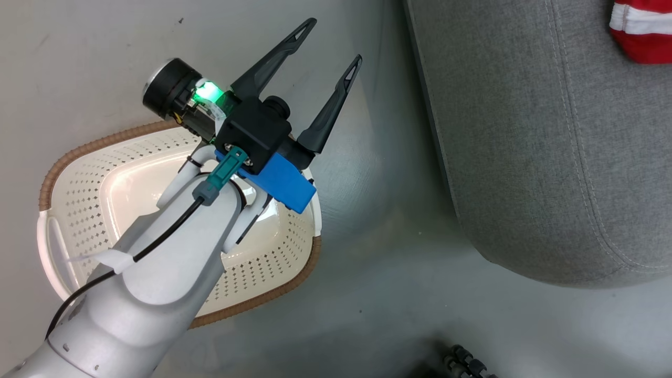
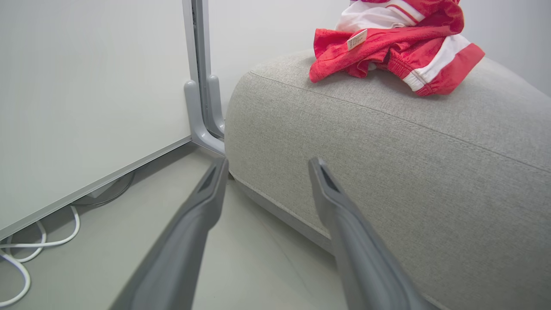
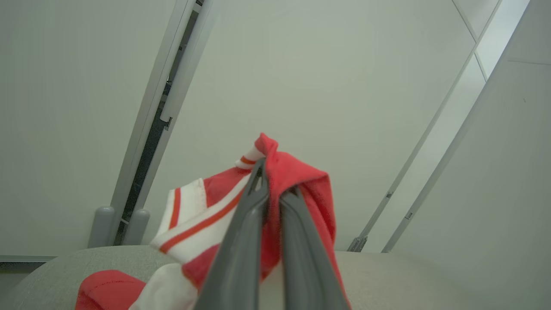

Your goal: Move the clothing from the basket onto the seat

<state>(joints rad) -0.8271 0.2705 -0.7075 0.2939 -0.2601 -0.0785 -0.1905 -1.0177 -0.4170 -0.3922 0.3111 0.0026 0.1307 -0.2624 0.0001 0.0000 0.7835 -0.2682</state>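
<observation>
Clothing (image 2: 387, 47) lies bunched on top of the seat (image 2: 387, 181), near its rounded corner: a red garment with a broad white band and a small white label turned outward. In the head view, red and white cloth shows at the top right on the grey cushion, well apart from the basket (image 1: 79, 152).

The basket stands on the grey floor (image 1: 394, 294) at the lower left of the head view, with a strip of floor between it and the seat. Its cream perforated walls and smooth bottom are in plain sight. The left arm (image 1: 173, 252) reaches across it. The left jaws stand wide past its far rim, the two dark fingers (image 1: 278, 55) spread toward the seat's edge and gripping nothing. The left wrist view shows the same wide gap, with the floor and the cushion's side beyond it. To the left are a grey post (image 2: 202, 107) and a pale wall panel (image 2: 86, 86), and a white cable (image 2: 26, 254) loops on the floor under the panel.

The right jaws are closed tight on a fold of a second garment (image 3: 297, 181), red with white and red striped trim. It is held up above the seat, its lower part draping toward the cushion; whether it touches the cushion I cannot tell.
</observation>
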